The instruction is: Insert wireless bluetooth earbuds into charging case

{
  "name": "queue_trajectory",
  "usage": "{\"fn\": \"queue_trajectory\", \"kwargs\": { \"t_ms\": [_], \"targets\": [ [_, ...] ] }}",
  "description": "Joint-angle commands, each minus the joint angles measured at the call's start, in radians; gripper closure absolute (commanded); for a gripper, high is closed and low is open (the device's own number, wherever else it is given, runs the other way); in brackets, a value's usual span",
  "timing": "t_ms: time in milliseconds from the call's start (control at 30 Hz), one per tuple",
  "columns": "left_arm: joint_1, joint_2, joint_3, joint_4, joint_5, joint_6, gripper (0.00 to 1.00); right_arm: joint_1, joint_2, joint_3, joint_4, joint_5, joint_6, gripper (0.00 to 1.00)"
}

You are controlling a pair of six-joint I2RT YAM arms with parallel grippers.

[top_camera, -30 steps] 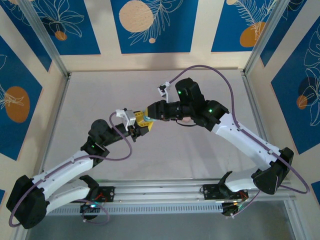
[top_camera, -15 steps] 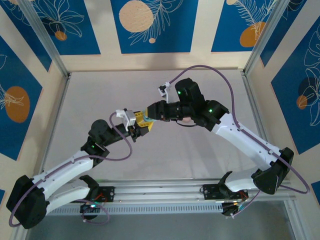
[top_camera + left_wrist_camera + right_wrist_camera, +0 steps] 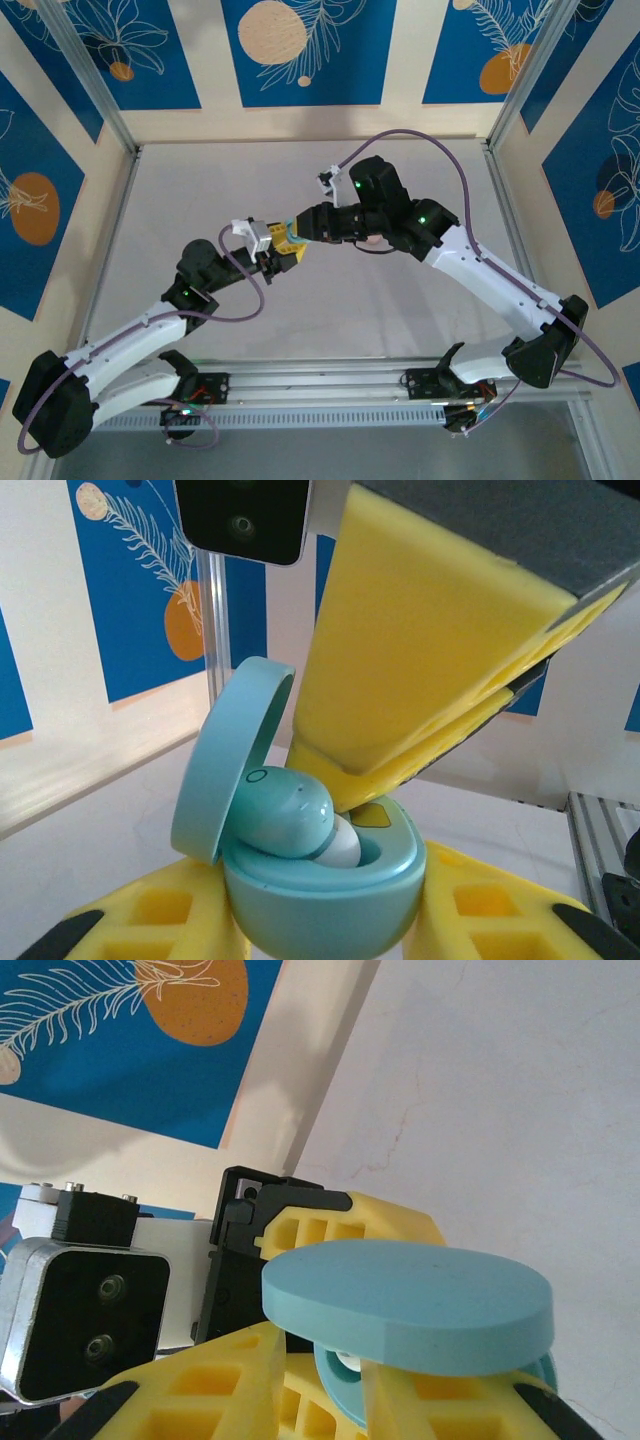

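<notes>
Clamping open light blue case (image 3: 320, 895), left gripper (image 3: 322, 925), right gripper (image 3: 355, 795) touching light blue earbud (image 3: 285, 815) inside

No words, numbers or brand names could be read anywhere. The one mark was a small oval outline (image 3: 256, 775) on the light blue earbud (image 3: 285, 815). The case (image 3: 320, 910) and wall panels (image 3: 300, 50) bore no lettering.

Light-blue case (image 3: 320, 905), blue leaf-patterned wall (image 3: 300, 50)
</notes>
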Motion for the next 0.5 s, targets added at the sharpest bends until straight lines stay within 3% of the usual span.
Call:
{"fn": "queue_trajectory", "kwargs": {
  "t_ms": [0,467],
  "targets": [
    [-0.009,-0.03,-0.003,0.071,-0.006,0.011,0.65,0.008,-0.024,0.035,-0.034,-0.009,-0.023,0.72],
    [-0.01,-0.034,-0.004,0.071,-0.009,0.009,0.65,0.008,-0.096,0.021,0.01,-0.043,-0.032,0.72]
  ]
}}
